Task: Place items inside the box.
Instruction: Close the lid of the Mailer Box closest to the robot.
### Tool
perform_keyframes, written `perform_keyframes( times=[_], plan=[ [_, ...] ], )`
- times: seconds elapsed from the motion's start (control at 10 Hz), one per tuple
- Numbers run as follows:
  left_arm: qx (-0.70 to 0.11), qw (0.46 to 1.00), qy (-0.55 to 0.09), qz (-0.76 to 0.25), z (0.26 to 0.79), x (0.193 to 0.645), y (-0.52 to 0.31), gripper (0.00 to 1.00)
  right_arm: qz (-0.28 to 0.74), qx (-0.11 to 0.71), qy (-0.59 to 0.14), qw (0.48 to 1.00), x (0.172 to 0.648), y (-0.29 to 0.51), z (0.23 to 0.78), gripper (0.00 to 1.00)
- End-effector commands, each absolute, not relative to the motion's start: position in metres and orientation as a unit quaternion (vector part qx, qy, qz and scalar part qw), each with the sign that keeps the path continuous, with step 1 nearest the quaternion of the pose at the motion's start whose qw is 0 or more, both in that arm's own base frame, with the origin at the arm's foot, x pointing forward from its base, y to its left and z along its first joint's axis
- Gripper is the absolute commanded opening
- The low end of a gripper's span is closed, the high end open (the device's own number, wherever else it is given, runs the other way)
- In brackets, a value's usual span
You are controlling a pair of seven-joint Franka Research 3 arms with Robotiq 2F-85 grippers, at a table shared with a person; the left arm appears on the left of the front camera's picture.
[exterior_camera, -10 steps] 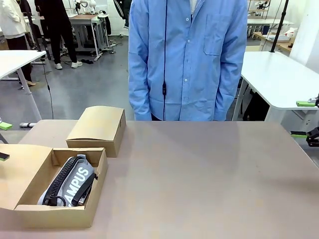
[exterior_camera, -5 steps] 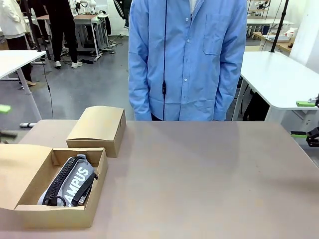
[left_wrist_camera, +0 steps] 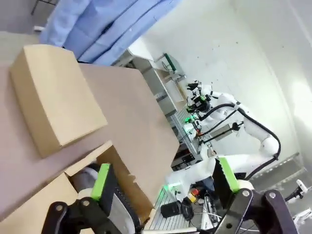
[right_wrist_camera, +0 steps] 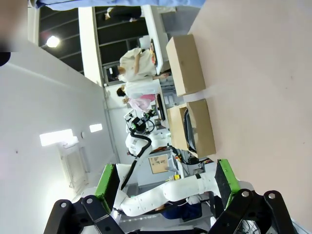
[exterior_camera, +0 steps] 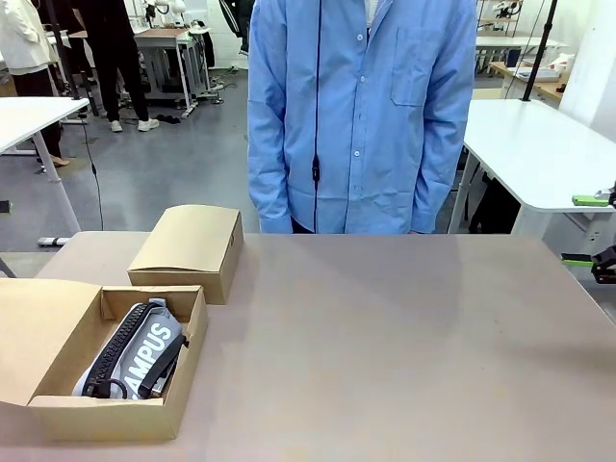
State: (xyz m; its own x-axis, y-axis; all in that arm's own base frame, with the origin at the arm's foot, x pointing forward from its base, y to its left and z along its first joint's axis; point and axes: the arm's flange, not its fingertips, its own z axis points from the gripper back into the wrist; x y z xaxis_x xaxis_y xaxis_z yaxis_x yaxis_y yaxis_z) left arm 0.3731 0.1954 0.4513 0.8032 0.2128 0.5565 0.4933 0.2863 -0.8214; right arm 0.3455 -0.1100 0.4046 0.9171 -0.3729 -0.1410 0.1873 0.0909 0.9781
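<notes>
An open cardboard box [exterior_camera: 115,423] sits at the table's near left corner. A grey zip pencil case [exterior_camera: 135,351] printed "CAMPUS" lies in it, with a black item [exterior_camera: 166,366] along its right side. My left gripper [left_wrist_camera: 163,180] hangs open above this box [left_wrist_camera: 126,180], with nothing between its green pads. At the table's right edge my right gripper [exterior_camera: 583,231] is open and empty. In the right wrist view it [right_wrist_camera: 165,180] looks across the table toward the open box [right_wrist_camera: 202,129].
A closed cardboard box [exterior_camera: 188,250] stands behind the open one, at the far left [left_wrist_camera: 53,97] [right_wrist_camera: 187,63]. A person in a blue shirt [exterior_camera: 361,115] stands at the far side, arms down. The brown table [exterior_camera: 404,346] stretches bare to the right.
The left gripper's green pads rose along the front view's left edge and left the picture. The right gripper, the boxes and the person stayed put.
</notes>
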Motion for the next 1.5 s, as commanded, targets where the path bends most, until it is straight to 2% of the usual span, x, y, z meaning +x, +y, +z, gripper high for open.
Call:
perform_keyframes(
  times=[0.0, 0.1, 0.2, 0.3, 0.5, 0.9, 1.0, 1.3, 1.4],
  plan=[
    [-0.625, 0.715, -0.301, -0.087, 0.453, 0.368, 0.195, 1.0, -0.197, 0.654, -0.068, 0.727, 0.347, -0.11, 0.409, 1.0],
    [-0.59, 0.744, -0.299, -0.094, 0.451, 0.373, 0.195, 1.0, -0.197, 0.654, -0.068, 0.727, 0.347, -0.11, 0.409, 1.0],
    [-0.587, 0.649, -0.435, -0.214, 0.451, 0.381, 0.19, 1.0, -0.197, 0.654, -0.068, 0.727, 0.347, -0.11, 0.409, 1.0],
    [-0.499, 0.627, -0.503, -0.324, 0.442, 0.379, 0.191, 1.0, -0.197, 0.654, -0.068, 0.727, 0.347, -0.11, 0.409, 1.0],
    [-0.356, 0.546, -0.637, -0.412, 0.429, 0.365, 0.198, 1.0, -0.197, 0.654, -0.068, 0.727, 0.347, -0.11, 0.409, 1.0],
    [-0.224, 0.512, -0.666, -0.495, 0.405, 0.359, 0.197, 1.0, -0.197, 0.654, -0.068, 0.727, 0.347, -0.11, 0.409, 1.0],
    [-0.358, 0.57, -0.595, -0.439, 0.431, 0.364, 0.201, 1.0, -0.197, 0.654, -0.068, 0.727, 0.347, -0.11, 0.409, 1.0],
    [-0.358, 0.57, -0.595, -0.439, 0.431, 0.364, 0.201, 1.0, -0.197, 0.654, -0.068, 0.727, 0.347, -0.11, 0.409, 1.0],
    [-0.336, 0.56, -0.607, -0.453, 0.421, 0.363, 0.2, 1.0, -0.197, 0.654, -0.068, 0.727, 0.347, -0.11, 0.409, 1.0]
  ],
)
